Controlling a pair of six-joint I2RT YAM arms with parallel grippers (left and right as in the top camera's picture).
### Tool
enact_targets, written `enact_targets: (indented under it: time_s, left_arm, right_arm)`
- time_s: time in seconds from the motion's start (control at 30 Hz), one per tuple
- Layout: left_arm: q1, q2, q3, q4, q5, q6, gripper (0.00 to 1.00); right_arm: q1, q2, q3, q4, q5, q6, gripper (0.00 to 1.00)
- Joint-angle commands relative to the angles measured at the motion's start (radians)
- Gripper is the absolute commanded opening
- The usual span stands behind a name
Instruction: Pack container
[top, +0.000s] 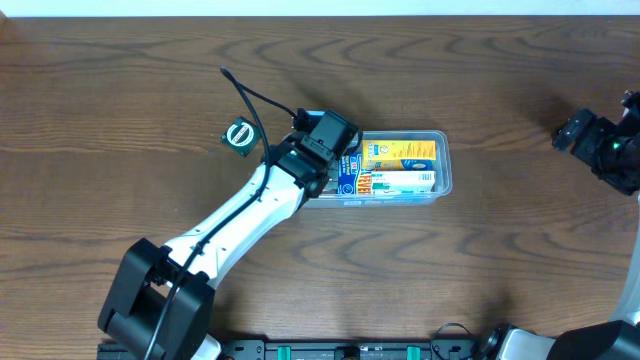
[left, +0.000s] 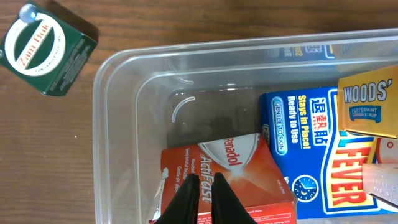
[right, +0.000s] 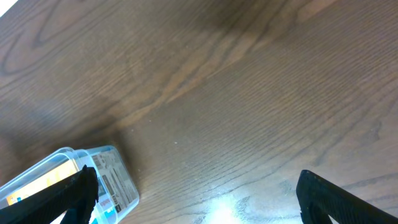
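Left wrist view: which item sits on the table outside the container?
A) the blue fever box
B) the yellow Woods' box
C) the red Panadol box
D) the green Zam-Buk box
D: the green Zam-Buk box rests on the table beyond the rim of the container, while the red Panadol box, blue fever box and yellow Woods' box are all inside it.

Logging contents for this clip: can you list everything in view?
container: one, clear, table centre
red Panadol box: one, red, inside, left end
blue fever box: one, blue, inside, beside the red box
yellow Woods' box: one, yellow, inside, right part
white box: one, white, inside, right part
green pack: one, green with round white label, on table left of container
table: one, brown wood
left gripper: black, fingers together over red box
right gripper: black, open, over table at right
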Motion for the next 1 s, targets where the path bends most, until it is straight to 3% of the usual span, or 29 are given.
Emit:
enact_targets:
  time_s: [0.0, 0.27, 0.67, 0.97]
  left_arm:
    - [0.008, 0.013, 0.024, -0.007, 0.036, 0.023, 0.09]
    - [0.008, 0.013, 0.024, -0.032, 0.106, 0.023, 0.06]
    - [0.008, 0.014, 0.024, -0.089, 0.106, 0.024, 0.06]
    - [0.008, 0.044, 0.022, -0.047, 0.101, 0.043, 0.06]
  right_arm:
    - [-0.005, 0.002, 0.014, 0.000, -0.004, 0.011, 0.99]
    - [-0.005, 0.002, 0.014, 0.000, -0.004, 0.011, 0.99]
    - [-0.005, 0.002, 0.014, 0.000, -0.005, 0.011, 0.99]
    - [-0.005, 0.002, 0.014, 0.000, -0.005, 0.011, 0.99]
